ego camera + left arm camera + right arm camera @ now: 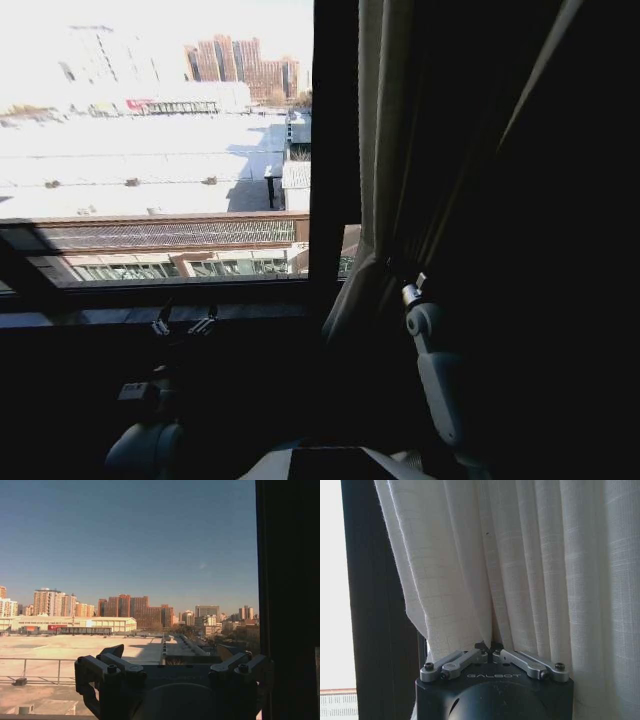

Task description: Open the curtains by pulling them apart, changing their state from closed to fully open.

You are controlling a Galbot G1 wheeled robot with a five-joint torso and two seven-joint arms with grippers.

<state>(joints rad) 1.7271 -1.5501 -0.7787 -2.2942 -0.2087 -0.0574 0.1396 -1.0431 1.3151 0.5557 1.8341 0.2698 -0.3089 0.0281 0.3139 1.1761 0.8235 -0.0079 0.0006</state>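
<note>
One curtain panel (385, 150) could be counted, hanging just beside the black window frame bar (333, 150) on the side away from the open glass, its lower part drawn in towards the right gripper (408, 288); a second panel could not be made out anywhere. In the right wrist view the right gripper (491, 647) had its two fingers pressed together on a fold of the curtain (520, 570), the tips meeting where the pleats gathered into a narrow neck, with the frame bar (375, 620) just beside the cloth. The fabric looked light, soft and limp, a loose open weave that would drape and bunch rather than resist; it would likely slide through a weak pinch, and a sharp tug might strain whatever hung it above, out of view. Taking hold low on a thick bundle of pleats near the inner edge, as here, seemed the sensible place, since a single thin layer would slip free. The left gripper (185, 326) sat low on the glass side of the frame bar, near the sill (120, 315), well apart from the curtain; in the left wrist view the left gripper (172, 672) had its two fingers spread and holding nothing, facing out at rooftops and sky. The pane to that side of the frame bar already stood uncovered, so I judged that half of the opening done and the remaining pull to lie with the right arm.
</note>
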